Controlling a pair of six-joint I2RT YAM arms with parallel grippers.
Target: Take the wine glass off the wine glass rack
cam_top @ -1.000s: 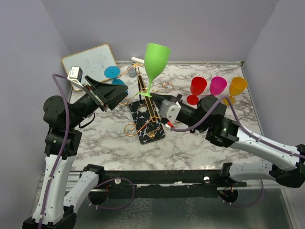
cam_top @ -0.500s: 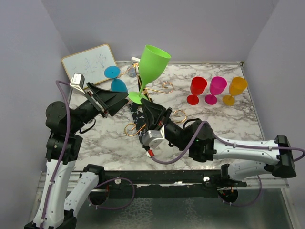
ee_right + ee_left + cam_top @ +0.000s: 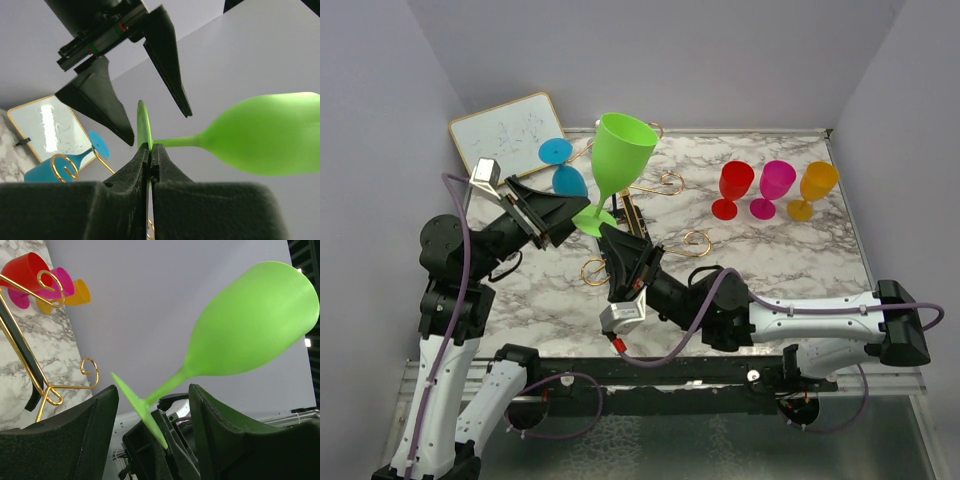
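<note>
**Change noted.** Within the last second the right arm has swung from the right side of the rack (image 3: 692,243) round to its near side. It has carried the green glass (image 3: 623,150) leftward and tipped it from upright to a lean. The right pincer (image 3: 150,148) is pressed together on the rim of the glass's foot. The glass is held aloft, free of the rack, above its left part.

**Bearing on task.** Removal looks achieved, since no wire touches the glass. The foot now sits between the spread fingers of the left pincer (image 3: 568,208), which touch nothing. I judge a handover or a set-down to be the step remaining.

**Surroundings.**
- A blue glass (image 3: 563,170) hangs at the rack's left arm, just beside the left pincer.
- A red glass (image 3: 735,185), a pink glass (image 3: 777,183) and an orange glass (image 3: 817,185) stand in a row on the table (image 3: 770,270), well apart to the right.
- A whiteboard (image 3: 510,130) leans at the far left.

**Obstructions.**
- The left fingers flank the foot closely.
- The rack's scrolled arms lie under the glass.
- The rack base is largely hidden behind the right arm.
</note>
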